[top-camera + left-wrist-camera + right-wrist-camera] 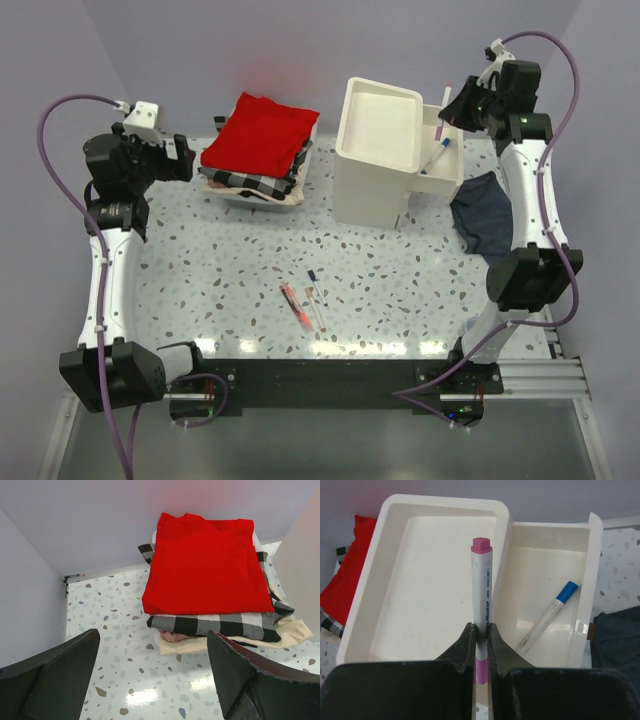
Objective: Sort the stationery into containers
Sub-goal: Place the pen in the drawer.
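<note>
My right gripper [480, 630] is shut on a white pen with a pink cap [482, 580], holding it above the white drawer unit [372, 190] at the back right. In the top view the right gripper [455, 108] hangs over the pulled-out drawer [452, 172]. That drawer [547, 540] holds a white pen with a blue cap [547, 617]. An orange-red marker [294, 303] and two thin pens [314, 308] [312, 274] lie on the table near the front centre. My left gripper [152, 637] is open and holds nothing, high over the table at the far left [185, 158].
A stack of red and checked folded cloths [258, 145] sits at the back centre, just ahead of the left fingers [210, 570]. A dark blue-grey cloth [482, 225] lies right of the drawer unit, beside the right arm. The unit's top is a shallow tray [420, 580].
</note>
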Controlling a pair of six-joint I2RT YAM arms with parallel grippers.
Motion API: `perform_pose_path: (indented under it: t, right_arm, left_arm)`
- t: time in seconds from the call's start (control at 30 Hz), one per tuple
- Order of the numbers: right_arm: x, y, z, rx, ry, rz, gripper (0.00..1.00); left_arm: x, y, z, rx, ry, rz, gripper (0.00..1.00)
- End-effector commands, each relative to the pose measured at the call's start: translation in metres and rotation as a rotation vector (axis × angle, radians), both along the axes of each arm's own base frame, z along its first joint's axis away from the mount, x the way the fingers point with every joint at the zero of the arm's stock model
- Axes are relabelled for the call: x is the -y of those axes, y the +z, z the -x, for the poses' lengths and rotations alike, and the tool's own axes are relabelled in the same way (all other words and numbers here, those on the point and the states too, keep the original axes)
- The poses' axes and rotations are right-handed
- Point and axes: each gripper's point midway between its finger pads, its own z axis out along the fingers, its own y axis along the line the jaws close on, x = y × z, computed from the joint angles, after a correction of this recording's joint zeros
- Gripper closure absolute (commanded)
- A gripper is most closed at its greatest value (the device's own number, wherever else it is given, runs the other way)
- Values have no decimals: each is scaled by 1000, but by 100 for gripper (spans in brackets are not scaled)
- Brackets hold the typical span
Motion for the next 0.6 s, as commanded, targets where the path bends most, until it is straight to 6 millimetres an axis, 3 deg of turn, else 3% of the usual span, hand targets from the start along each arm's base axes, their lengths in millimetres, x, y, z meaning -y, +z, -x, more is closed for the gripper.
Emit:
perform_pose_path:
  t: [0.0, 0.07, 0.1, 0.2, 0.37, 0.4, 0.5, 0.53, 0.57]
  right_arm:
    - [15, -16, -9, -30, -87, 17, 100]
    - [18, -17, -8, -32, -102, 30, 87]
    - [18, -15, -8, -25, -93, 30, 69]
    - [13, 0, -3, 14, -74, 25, 54]
    - [5, 28, 19, 82, -29, 36, 41]
    - [0, 23, 25, 72, 0, 38, 41]
    - [-35, 15, 60, 70, 175, 114, 42]
    - [-61, 10, 74, 89, 296, 186, 42]
    - [-75, 0, 93, 65, 378, 226, 42]
  left_arm:
    - [-1, 37, 5, 96, 6, -5, 7]
    - [-1, 38, 6, 100, 8, -9, 7]
    - [-2, 38, 6, 100, 11, -9, 7]
    - [-1, 38, 6, 102, 8, -5, 7]
    - [2, 41, 4, 113, -7, 10, 7]
    - [2, 41, 4, 112, -6, 16, 7]
    - [5, 46, 5, 126, -16, 38, 7]
    - [7, 52, 6, 143, -20, 42, 7]
    - [9, 55, 7, 151, -29, 46, 7]
